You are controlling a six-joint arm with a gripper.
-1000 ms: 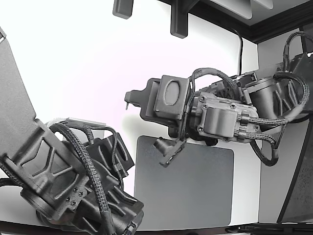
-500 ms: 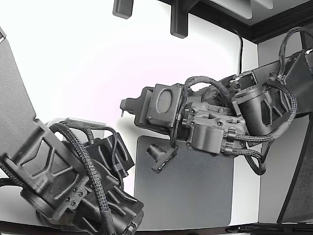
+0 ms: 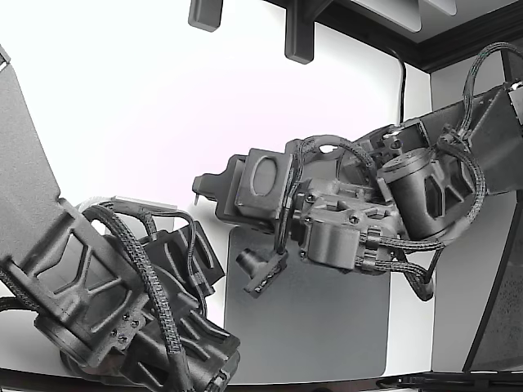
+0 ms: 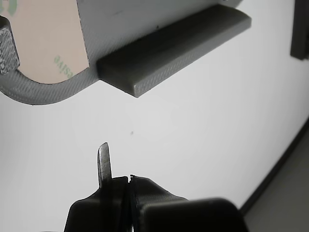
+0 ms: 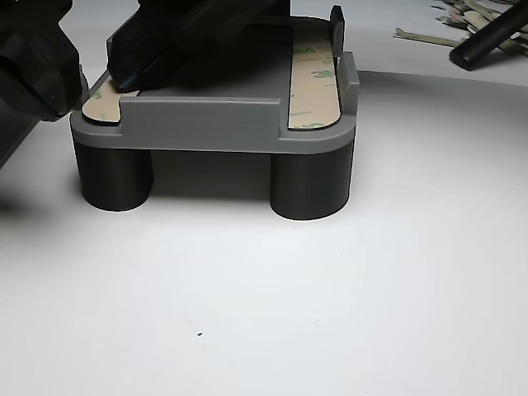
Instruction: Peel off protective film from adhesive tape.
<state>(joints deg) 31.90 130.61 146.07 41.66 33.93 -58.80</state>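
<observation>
The hand (image 4: pixel 116 181) rides lowest and nearest in the wrist view. Its two dark fingers are pressed together with no gap, and a thin blade-like tip (image 4: pixel 103 162) projects beyond them. Nothing is visibly gripped.

Past the tip lies bare white tabletop (image 4: pixel 193 121), then the grey fixture (image 4: pixel 159 46) with its raised bar. A tape strip (image 4: pixel 46 36) with its pale film sits on the fixture's rounded corner, well apart from the tip.

Judged step: approach, before any peel. The film on this strip looks intact. The next move calls for bringing the tip to the strip's edge and working it under the film without lifting the tape itself.

In the other view, the fixture (image 5: pixel 206 124) stands on round legs, with a second strip (image 5: pixel 313 82) along its right side. Dark arm parts cover the near-corner strip (image 5: pixel 103 106) almost wholly. Pale scraps (image 5: pixel 437 29) at the far edge are too small to identify. The exterior view shows the hand (image 3: pixel 198 189) but not the fixture.
</observation>
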